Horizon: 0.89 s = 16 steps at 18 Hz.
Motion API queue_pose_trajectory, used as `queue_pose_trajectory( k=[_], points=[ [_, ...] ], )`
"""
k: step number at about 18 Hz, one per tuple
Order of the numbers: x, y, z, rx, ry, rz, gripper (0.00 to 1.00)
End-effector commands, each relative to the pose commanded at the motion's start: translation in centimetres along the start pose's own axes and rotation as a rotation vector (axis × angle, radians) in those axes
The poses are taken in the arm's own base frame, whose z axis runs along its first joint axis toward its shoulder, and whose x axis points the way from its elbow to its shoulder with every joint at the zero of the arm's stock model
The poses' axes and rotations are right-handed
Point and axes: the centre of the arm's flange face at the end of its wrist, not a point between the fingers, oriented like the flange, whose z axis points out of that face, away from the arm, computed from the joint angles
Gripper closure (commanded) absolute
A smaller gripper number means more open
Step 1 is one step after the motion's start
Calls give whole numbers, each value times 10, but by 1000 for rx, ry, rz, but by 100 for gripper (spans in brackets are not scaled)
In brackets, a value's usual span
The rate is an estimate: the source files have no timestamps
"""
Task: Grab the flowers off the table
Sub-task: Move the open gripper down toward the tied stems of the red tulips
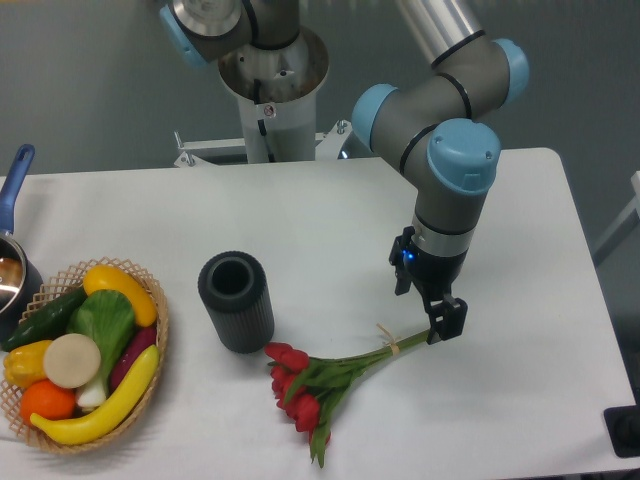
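Observation:
The flowers, a bunch of red tulips with green leaves and long green stems tied by a pale band, lie on the white table near its front edge, heads to the left. My gripper is well above the right end of the stems, just past the band. Its dark fingers are above the stem ends. They are open, not closed on the stems.
A dark ribbed cylinder vase stands upright just left of the tulip heads. A wicker basket of colourful vegetables sits at the front left. A pot with a blue handle is at the left edge.

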Motion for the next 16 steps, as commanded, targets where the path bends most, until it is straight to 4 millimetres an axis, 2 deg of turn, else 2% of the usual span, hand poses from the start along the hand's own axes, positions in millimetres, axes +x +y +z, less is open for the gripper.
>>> queue_pose_trajectory(
  k=[5, 10, 14, 16],
  points=[
    [2, -8, 3, -11, 11, -14, 0],
    [15, -8, 13, -5, 32, -48, 0],
    [18, -9, 21, -4, 31, -153, 0],
    [18, -17, 24, 0, 31, -183, 0]
  ],
)
